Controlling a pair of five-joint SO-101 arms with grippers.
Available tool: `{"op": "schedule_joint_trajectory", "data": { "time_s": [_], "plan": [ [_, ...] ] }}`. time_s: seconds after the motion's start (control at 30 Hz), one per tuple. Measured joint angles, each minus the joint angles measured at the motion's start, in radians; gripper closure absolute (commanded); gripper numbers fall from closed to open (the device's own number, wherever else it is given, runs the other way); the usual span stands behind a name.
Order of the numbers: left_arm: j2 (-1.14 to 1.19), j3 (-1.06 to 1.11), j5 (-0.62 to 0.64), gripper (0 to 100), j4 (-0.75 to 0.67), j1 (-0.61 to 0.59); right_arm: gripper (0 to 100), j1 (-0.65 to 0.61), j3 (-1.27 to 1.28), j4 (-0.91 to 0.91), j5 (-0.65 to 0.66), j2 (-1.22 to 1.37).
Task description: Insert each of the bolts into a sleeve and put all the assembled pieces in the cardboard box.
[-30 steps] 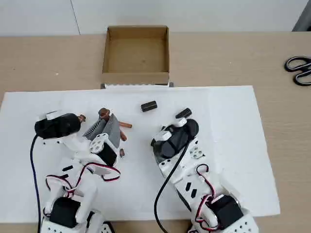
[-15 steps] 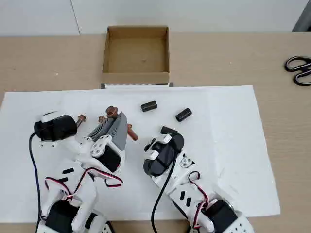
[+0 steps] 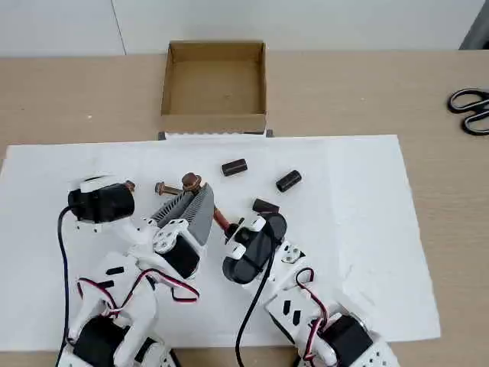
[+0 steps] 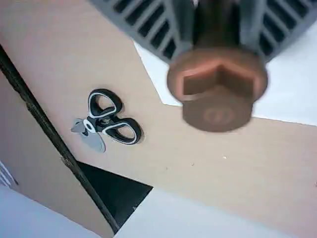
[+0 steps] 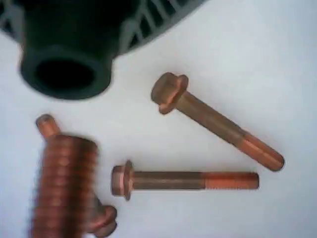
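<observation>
no legible txt, stamp on bolt [image 4: 217, 89] blurred

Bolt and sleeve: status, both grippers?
Left gripper shut on bolt. Right gripper shut on sleeve. Bolt's thread close to sleeve mouth, not inserted. Loose bolts on white sheet below.

My left claw [image 3: 194, 196] is over a paper sheet [image 3: 359, 229] spread on the bench [image 3: 344, 92]. It grips a bolt [image 3: 191, 181] whose head sticks out past the fingertips. A loose bolt [image 3: 167, 188] lies just left of that tip. My right claw [image 3: 258, 215], just to the right, grips a sleeve [image 3: 265, 206]. A near sleeve [image 3: 288, 180] lies ahead of it, and a far sleeve [image 3: 234, 167] lies ahead between both claws. The cardboard box [image 3: 214, 121] stands beyond the sheet, ahead of my left claw. Scissors [image 3: 470, 109] lie far right on the bare bench.
</observation>
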Motion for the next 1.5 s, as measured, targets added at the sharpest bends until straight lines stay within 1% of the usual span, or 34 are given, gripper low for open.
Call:
{"op": "schedule_joint_trajectory", "data": {
  "time_s": [0.5,0.67,0.8,0.97,1.17,1.33,1.5],
  "plan": [
    [-0.003,0.089,0.0,99,-0.003,0.0,99.5,0.0,0.002,0.0,0.002,0.002],
    [-0.005,0.124,0.0,99,-0.063,-0.002,99.5,-0.048,0.002,0.002,0.002,0.002],
    [-0.002,0.124,0.0,99,-0.066,0.002,99.5,-0.06,0.002,0.002,0.002,0.002],
    [-0.003,0.124,-0.005,99,-0.032,0.037,99.5,-0.063,0.002,0.002,0.002,0.002],
    [-0.009,0.123,0.003,99,-0.003,0.049,99.5,-0.021,0.002,0.0,0.002,0.002],
    [-0.009,0.083,0.005,99,0.094,0.058,99.5,-0.015,0.003,-0.032,0.002,0.003],
    [-0.009,0.078,-0.014,99,0.173,0.109,99.5,-0.017,0.003,-0.035,0.002,0.003]
  ]
}}
